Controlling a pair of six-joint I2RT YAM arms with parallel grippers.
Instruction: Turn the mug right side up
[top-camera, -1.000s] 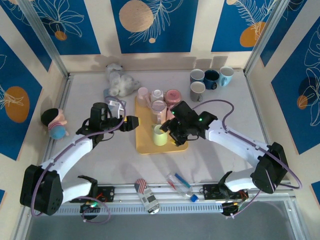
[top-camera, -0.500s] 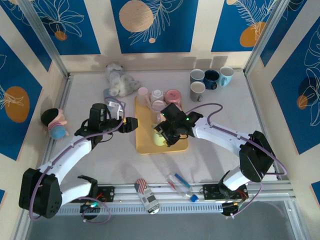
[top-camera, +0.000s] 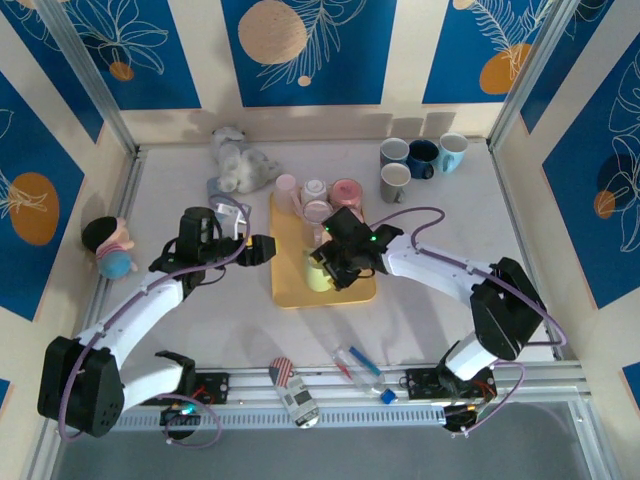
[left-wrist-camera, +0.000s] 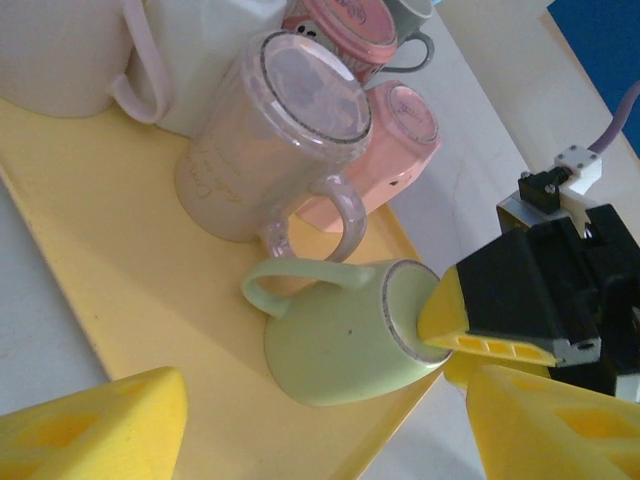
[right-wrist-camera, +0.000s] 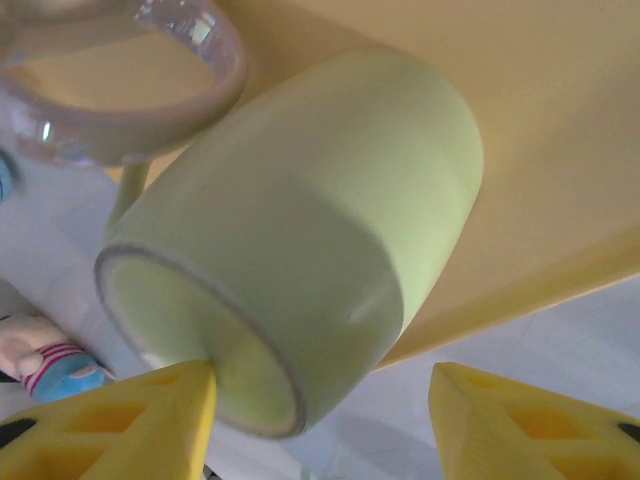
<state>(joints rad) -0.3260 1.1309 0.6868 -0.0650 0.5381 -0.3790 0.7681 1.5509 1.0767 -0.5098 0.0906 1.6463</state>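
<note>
The light green mug (left-wrist-camera: 340, 340) lies tipped on the yellow tray (top-camera: 290, 292), its rim edge on the tray and its base lifted toward the right. My right gripper (top-camera: 330, 268) is open around the base end. One of its fingers (right-wrist-camera: 150, 420) touches the base face of the mug (right-wrist-camera: 320, 220), and the other finger stands apart from the mug's wall. My left gripper (top-camera: 268, 247) hovers open at the tray's left edge, with nothing between its fingers. In the top view the mug (top-camera: 318, 280) is largely covered by the right gripper.
A clear pinkish glass mug (left-wrist-camera: 270, 140) stands upside down right behind the green one, with pink mugs (left-wrist-camera: 395, 140) beside it. More mugs (top-camera: 420, 160) sit at the back right. A plush toy (top-camera: 238, 160), a doll (top-camera: 110, 248) and small items (top-camera: 292, 390) lie around.
My right gripper has swung left onto the green mug, and the mug now leans over instead of standing base up. The left arm has not moved.
</note>
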